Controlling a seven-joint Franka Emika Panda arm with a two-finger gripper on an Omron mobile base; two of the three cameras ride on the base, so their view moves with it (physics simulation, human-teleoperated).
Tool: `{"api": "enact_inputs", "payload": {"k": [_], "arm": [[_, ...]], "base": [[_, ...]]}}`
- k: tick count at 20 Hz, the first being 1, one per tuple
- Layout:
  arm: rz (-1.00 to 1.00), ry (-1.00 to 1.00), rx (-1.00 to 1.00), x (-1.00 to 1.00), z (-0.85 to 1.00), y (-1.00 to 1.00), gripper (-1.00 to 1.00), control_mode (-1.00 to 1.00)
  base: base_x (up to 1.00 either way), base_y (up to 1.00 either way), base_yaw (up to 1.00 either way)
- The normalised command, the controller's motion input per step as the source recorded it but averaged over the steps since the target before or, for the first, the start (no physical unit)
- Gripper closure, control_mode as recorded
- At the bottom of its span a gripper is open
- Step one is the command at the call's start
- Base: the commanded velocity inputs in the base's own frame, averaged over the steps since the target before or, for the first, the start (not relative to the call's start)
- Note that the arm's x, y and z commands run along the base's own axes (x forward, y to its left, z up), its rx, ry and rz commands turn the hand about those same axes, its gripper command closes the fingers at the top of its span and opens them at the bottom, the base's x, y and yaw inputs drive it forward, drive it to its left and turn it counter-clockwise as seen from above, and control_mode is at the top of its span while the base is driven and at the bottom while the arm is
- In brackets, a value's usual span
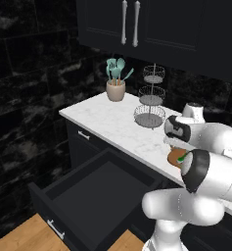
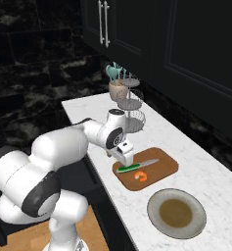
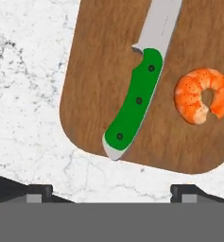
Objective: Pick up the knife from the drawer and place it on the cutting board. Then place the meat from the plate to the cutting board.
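Knife (image 3: 134,101) and meat (image 3: 202,96) on cutting board (image 3: 99,71), plate (image 2: 176,213) bare.

1. Left base view: high behind the arm's left, looking forward and down at the open drawer (image 1: 95,193) and counter (image 1: 112,120).
2. Right base view: behind the arm's right, looking down along the same counter at the cutting board (image 2: 146,168) and plate (image 2: 176,213).
3. Hand view: close, straight down on the cutting board, knife (image 3: 141,87) and meat (image 3: 203,96).

A white marbled surface (image 1: 107,115) carries a beige crock (image 1: 115,90) of teal utensils (image 1: 116,69) beside a three-tier wire basket stand (image 1: 150,100), below dark wall cabinets (image 1: 151,24).
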Motion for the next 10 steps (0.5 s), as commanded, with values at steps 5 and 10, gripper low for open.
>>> {"api": "enact_inputs", "payload": {"k": [5, 10], "arm": [[0.18, -0.10, -0.11, -0.18, 0.36, 0.99, -1.00, -1.00], [0.16, -0.07, -0.06, -0.58, 0.13, 0.60, -1.00, -1.00]], "base": [[0.00, 0.00, 0.00], [0.00, 0.00, 0.00]]}}
